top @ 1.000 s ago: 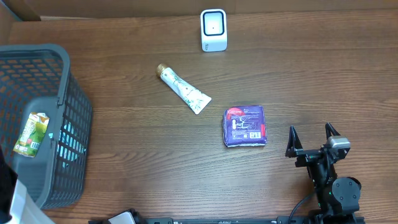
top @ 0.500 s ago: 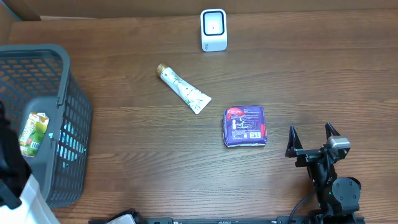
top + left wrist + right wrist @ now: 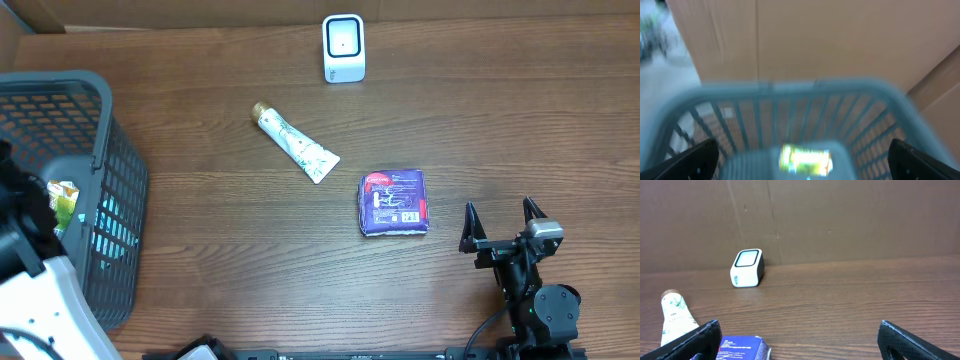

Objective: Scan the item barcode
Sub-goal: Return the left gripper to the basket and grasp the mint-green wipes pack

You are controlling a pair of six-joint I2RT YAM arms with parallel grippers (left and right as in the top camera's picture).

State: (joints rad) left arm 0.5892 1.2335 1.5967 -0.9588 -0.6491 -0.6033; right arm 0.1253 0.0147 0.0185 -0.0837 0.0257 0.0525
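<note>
A white barcode scanner (image 3: 343,47) stands at the far edge of the table, also seen in the right wrist view (image 3: 747,268). A green juice carton (image 3: 66,194) lies inside the grey basket (image 3: 105,100), partly covered by my left arm. My left gripper (image 3: 802,160) hangs open above the carton (image 3: 805,159), blurred in its own view. A white tube (image 3: 294,143) and a purple pack (image 3: 394,202) lie mid-table. Right of the pack, my right gripper (image 3: 503,222) is open and empty; the pack's corner (image 3: 742,349) shows near its left finger.
The basket (image 3: 790,87) fills the table's left side. A brown cardboard wall (image 3: 840,215) runs behind the table. The tube's cap end (image 3: 673,311) shows at the left of the right wrist view.
My left arm has come up from the lower left over the basket and now covers part of the carton. The right arm and the items on the table have not moved.
</note>
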